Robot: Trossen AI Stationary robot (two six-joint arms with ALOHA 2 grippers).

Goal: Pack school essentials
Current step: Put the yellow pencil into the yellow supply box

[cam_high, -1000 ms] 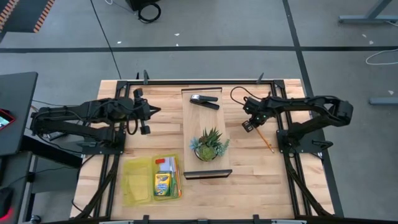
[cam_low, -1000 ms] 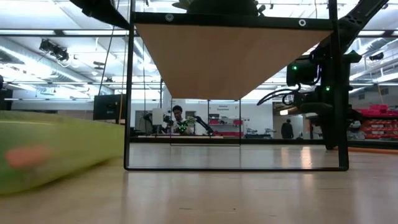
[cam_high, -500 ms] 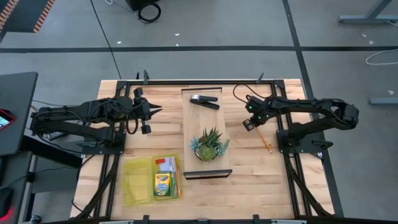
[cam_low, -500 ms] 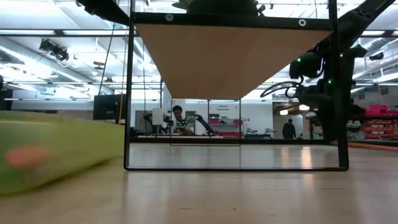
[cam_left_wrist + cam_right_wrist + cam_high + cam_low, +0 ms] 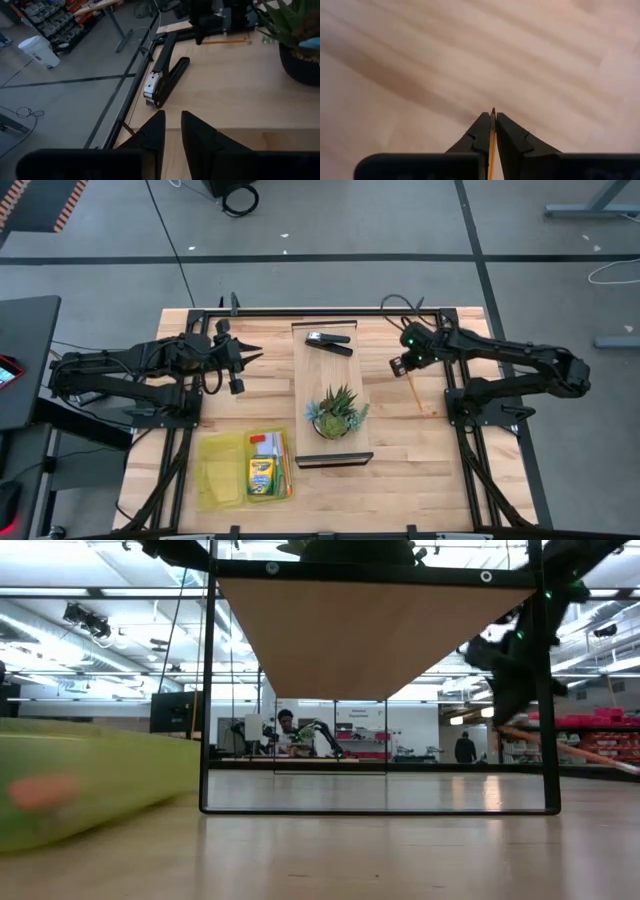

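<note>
Pencil (image 5: 419, 392) lifted; trails diagonally from right end effector (image 5: 399, 366).

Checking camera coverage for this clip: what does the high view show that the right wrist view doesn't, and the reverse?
Only the high view shows the left gripper, black stapler, potted plant and crayon box in the green pouch. Only the right wrist view shows up close the right gripper pinching the orange pencil between its fingertips. Both show the wooden table.

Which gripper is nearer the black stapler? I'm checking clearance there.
Left. The left gripper hovers just beside the shelf, close to the black stapler; the right gripper, clamping a pencil, sits farther off, opposite.
</note>
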